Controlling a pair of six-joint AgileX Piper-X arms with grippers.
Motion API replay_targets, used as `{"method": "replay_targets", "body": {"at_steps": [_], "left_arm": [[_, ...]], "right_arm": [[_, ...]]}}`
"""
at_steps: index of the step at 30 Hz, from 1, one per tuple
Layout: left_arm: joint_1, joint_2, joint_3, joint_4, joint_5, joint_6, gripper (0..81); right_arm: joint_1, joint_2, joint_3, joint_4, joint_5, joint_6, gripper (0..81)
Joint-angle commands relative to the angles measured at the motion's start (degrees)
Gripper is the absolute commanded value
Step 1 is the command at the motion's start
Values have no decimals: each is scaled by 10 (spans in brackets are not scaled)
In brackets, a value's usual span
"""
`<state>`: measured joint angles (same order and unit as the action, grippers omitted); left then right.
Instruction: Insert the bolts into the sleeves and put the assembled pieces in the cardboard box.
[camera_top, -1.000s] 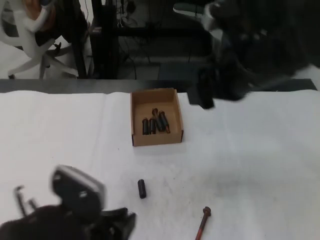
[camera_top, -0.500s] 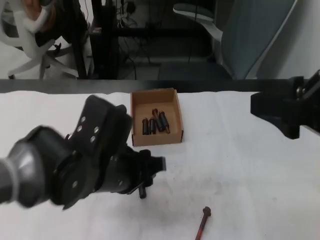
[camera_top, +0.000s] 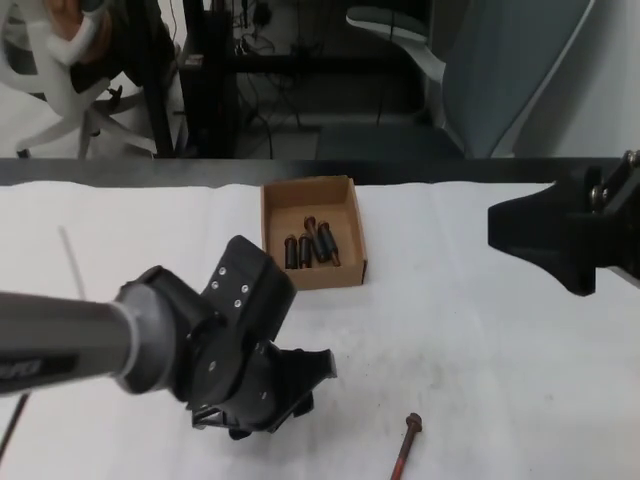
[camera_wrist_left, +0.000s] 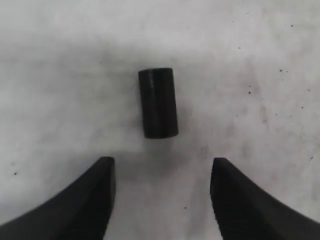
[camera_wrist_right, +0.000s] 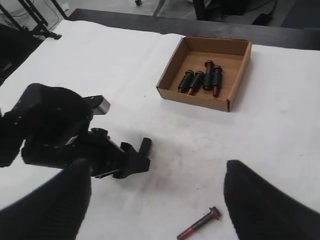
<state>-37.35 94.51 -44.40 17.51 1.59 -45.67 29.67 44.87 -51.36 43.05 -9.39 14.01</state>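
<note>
Left jaws spread wide, gripping nothing, both dark fingertips low over the white desk. Just ahead of those tips, centred on the gap between them and touching neither: one black sleeve, lying on its side on the desk. Same sleeve seen from the right wrist camera, close in front of the left jaws, apart from them. In the high view, the left arm bent down over that spot.

Off to the right of the left jaws, apart from the sleeve: a single reddish bolt, flat on the desk, touched by nothing. Seen too from the right wrist.

Beyond the left jaws, farther from the arms' bases: the cardboard box, open-topped, resting on the desk. Inside it, a small cluster of assembled pieces, black sleeves with bolt ends showing, lying side by side on the box floor. From the right wrist camera, the box with four such pieces in a row.

Right jaws open as well, fingers far apart with nothing between them, held high above the desk. Well apart from the box, the sleeve and the bolt. In the high view, the right arm at the right edge, level with the box.
</note>
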Motion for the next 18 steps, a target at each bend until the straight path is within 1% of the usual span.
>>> {"method": "replay_targets", "body": {"at_steps": [1,6,8,10,12,14,17,18], "left_arm": [[1,16,-24,-2,1,-4,533],[1,51,-62,7,-2,-4,531],[1,63,-69,7,-2,-4,500],[1,68,-69,19,-4,-4,451],[1,71,-69,40,-30,-1,421],[3,75,-69,55,-50,8,410],[8,84,-69,59,-49,11,410],[11,84,-69,59,-50,11,393]], "right_arm": [[0,0,1,0,-24,-1,700],[0,0,1,0,-25,-4,700],[0,0,1,0,-25,-12,700],[0,0,1,0,-25,-12,700],[0,0,1,2,-25,-12,700],[0,0,1,5,-25,-20,700],[0,0,1,7,-25,-26,700],[0,0,1,7,-25,-26,700]]}}
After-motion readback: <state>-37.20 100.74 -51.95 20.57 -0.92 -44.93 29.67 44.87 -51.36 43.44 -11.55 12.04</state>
